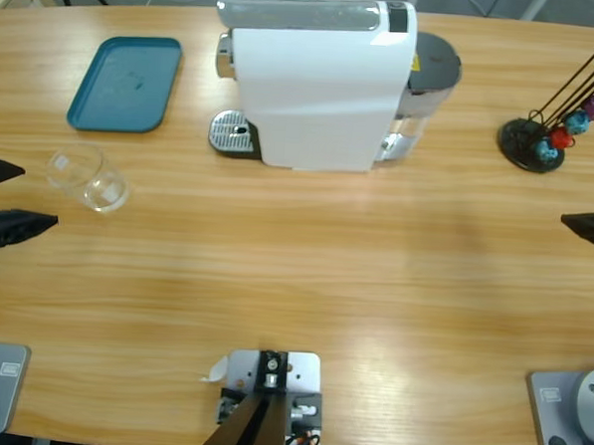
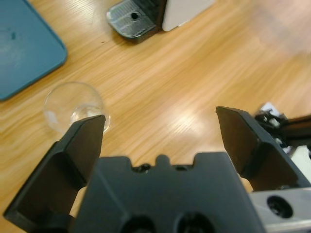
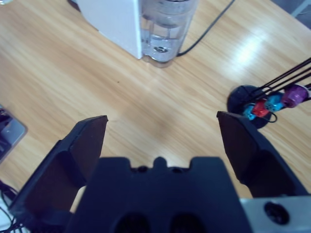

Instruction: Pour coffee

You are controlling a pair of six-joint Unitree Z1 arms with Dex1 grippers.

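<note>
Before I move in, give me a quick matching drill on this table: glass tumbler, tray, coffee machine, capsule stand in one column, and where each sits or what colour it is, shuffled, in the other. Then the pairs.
Things
1. glass tumbler
2. tray
3. coffee machine
4. capsule stand

Descriptions
A. white body, at the middle of the table's far side
B. black base with thin rods, near the right end, in the right wrist view
C. teal, flat, at the far left
D. clear, standing just ahead of the open left pincer

Pairs: 1-D, 2-C, 3-A, 4-B
</note>
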